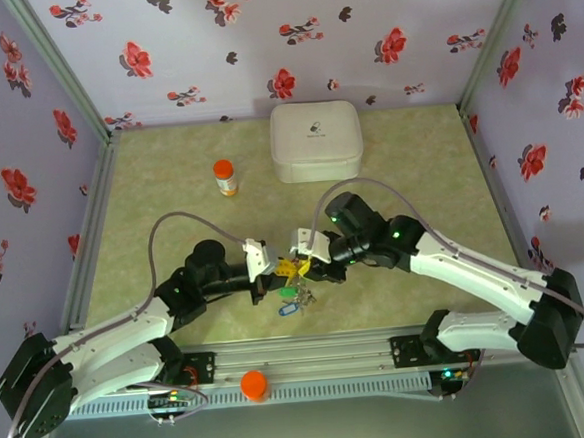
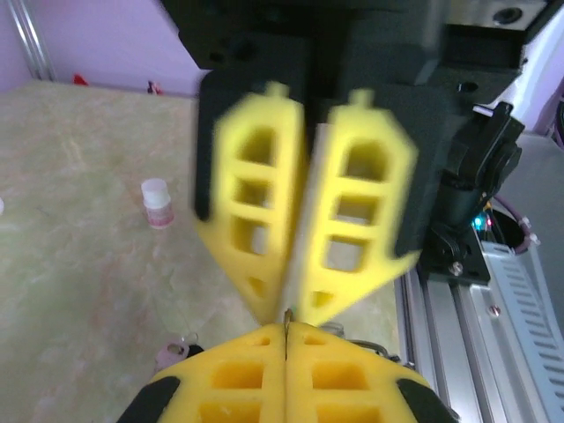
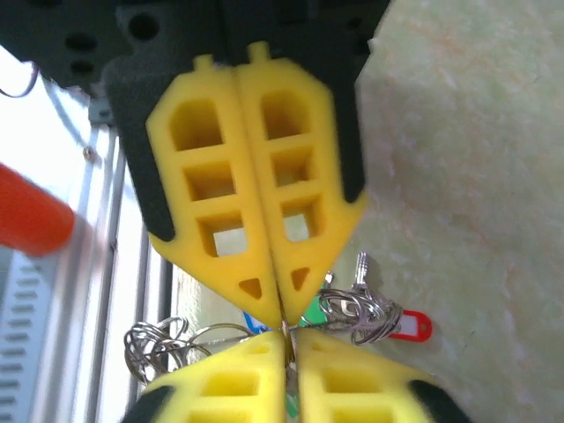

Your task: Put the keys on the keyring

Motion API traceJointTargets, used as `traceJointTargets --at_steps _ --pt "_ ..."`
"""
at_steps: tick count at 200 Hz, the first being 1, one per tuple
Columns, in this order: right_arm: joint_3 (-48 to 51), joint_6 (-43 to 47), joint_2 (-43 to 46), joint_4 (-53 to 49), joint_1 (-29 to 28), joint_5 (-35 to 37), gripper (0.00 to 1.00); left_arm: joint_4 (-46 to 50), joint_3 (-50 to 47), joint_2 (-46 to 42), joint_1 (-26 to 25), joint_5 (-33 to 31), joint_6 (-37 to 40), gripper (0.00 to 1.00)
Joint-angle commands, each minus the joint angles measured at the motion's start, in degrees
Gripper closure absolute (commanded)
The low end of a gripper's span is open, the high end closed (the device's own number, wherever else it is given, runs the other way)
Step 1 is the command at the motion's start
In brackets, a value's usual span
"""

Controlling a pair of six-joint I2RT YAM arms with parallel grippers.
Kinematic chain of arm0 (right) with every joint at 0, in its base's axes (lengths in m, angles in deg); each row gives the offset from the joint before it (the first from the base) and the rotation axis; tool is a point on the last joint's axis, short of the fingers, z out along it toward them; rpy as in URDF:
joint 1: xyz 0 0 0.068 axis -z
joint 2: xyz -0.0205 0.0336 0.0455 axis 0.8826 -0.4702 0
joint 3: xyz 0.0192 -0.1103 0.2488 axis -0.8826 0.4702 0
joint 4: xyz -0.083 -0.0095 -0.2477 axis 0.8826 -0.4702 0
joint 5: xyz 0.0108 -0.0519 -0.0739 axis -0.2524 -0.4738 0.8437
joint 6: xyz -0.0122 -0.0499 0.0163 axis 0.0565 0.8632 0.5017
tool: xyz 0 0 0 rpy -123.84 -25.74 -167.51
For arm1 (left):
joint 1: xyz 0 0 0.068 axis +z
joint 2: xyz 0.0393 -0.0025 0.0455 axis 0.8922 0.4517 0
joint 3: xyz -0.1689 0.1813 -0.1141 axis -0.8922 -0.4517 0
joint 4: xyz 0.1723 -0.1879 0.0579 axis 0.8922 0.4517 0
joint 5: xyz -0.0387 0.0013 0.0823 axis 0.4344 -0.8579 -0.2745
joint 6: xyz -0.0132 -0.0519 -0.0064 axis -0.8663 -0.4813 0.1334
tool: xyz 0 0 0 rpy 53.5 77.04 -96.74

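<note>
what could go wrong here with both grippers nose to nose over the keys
1. The left gripper is shut and the right gripper sits tip to tip against it, so a small misalignment could knock them together.
2. The keys are bunched with tangled wire loops right under the tips, so lifting one may drag or snag the rest.

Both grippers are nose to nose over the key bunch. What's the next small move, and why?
Probably back the right gripper off a little. Its fingers show a narrow gap, while the left gripper is pinched shut at the meeting point, seemingly on something thin, so the left seems to have the hold. The keys sit close beside the tips, so go slowly.
</note>
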Motion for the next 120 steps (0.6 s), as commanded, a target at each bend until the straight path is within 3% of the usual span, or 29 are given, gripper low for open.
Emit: traceJointTargets --at_steps 1,23,57,120 --pt "3.5 -5.3 3.3 9.4 2.1 -6.1 0.7 -13.3 -4.0 -0.1 -0.5 -0.3 -3.9 1.0" --pt "6.3 -7.6 3.7 13.0 2.6 -8.2 0.69 -22.4 -6.9 1.3 -0.5 -0.3 -6.9 1.0" --pt "7.6 -7.5 3.3 13.1 3.4 -8.0 0.7 -26.5 -8.3 2.4 -0.5 0.1 -7.5 1.0" --pt "8.7 -9.4 3.3 15.6 4.3 -10.7 0.8 -33.4 -9.6 5.1 -0.5 0.1 -8.4 1.0"
